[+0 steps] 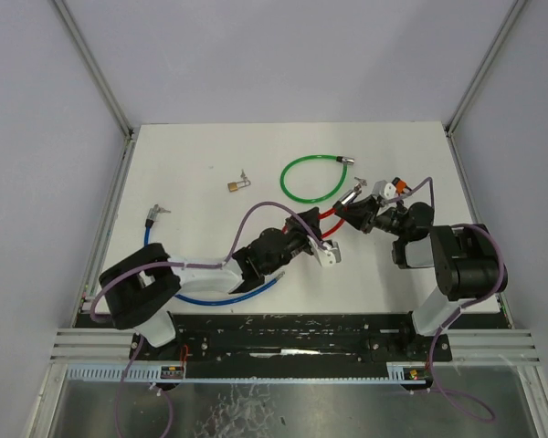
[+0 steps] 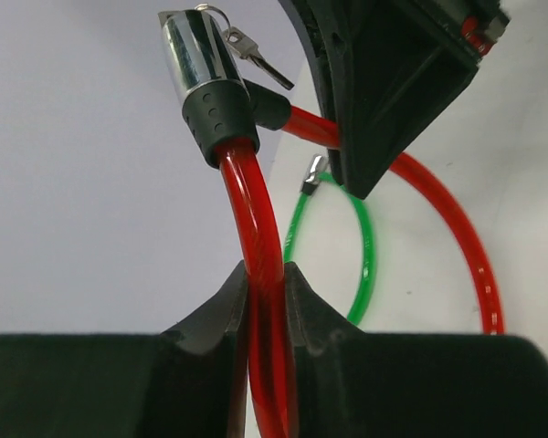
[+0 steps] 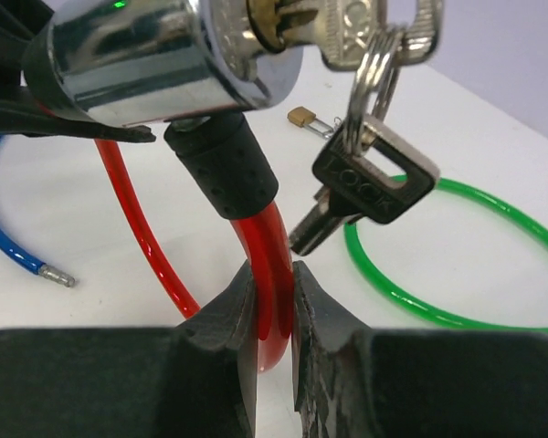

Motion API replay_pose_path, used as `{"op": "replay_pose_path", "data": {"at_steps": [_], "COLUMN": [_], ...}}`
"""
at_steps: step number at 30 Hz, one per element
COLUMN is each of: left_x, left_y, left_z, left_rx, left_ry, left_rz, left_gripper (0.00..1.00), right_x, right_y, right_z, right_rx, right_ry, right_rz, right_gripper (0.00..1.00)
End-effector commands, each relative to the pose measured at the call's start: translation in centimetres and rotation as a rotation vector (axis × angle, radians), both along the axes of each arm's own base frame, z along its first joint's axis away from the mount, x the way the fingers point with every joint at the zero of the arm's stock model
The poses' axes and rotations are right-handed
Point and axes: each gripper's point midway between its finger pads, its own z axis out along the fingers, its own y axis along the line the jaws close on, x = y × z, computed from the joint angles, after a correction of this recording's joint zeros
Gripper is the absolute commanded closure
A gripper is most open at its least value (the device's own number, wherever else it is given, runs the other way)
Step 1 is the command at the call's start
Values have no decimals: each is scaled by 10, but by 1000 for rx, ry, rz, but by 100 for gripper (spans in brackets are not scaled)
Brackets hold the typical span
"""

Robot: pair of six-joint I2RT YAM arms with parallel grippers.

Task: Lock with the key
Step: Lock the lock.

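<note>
A red cable lock [image 1: 333, 216] is held between both grippers above the table. My left gripper [image 2: 266, 271] is shut on the red cable [image 2: 260, 228] below the chrome lock cylinder [image 2: 194, 57]. In the top view the left gripper [image 1: 321, 235] sits left of the right gripper [image 1: 358, 212]. My right gripper [image 3: 274, 271] is shut on the red cable [image 3: 276, 246] just under the black collar of the cylinder [image 3: 155, 55]. A key [image 3: 347, 27] sits in the cylinder's face. A black-headed key [image 3: 373, 182] hangs from its ring.
A green cable loop [image 1: 315, 178] lies just behind the grippers. A small brass padlock [image 1: 237, 185] lies left of it. A blue cable [image 1: 210, 294] runs under the left arm, with its end [image 1: 153, 214] at the left. The table's walls stand close on three sides.
</note>
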Motion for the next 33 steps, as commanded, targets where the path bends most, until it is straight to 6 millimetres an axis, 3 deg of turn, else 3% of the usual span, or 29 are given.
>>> {"op": "replay_pose_path", "data": {"at_steps": [1, 7, 12, 16, 20, 24, 30, 33], "left_x": [-34, -34, -19, -8, -1, 10, 25, 37], "left_y": [-21, -21, -14, -8, -8, -6, -3, 0], "left_z": [-22, -24, -27, -30, -45, -51, -32, -24], "left_rx": [14, 7, -18, -5, 64, 113, 120, 122], "left_ry": [274, 548, 671, 659, 649, 626, 544, 504], "left_rz": [-233, -313, -296, -266, -250, -212, -178, -156], "left_gripper": [100, 100, 100, 100, 100, 100, 100, 100], "right_x": [4, -2, -1, 16, 38, 46, 54, 64], "right_y": [-1, -3, -4, -9, -12, -10, -3, 5], "right_z": [60, 71, 68, 50, 32, 42, 67, 68], "right_rx": [3, -6, -7, 10, 23, 25, 39, 48], "right_ry": [-326, -386, -381, -295, -222, -262, -335, -339], "right_rz": [-39, -46, -62, -129, -169, -158, -145, -135], "right_gripper": [100, 100, 100, 100, 100, 100, 100, 99]}}
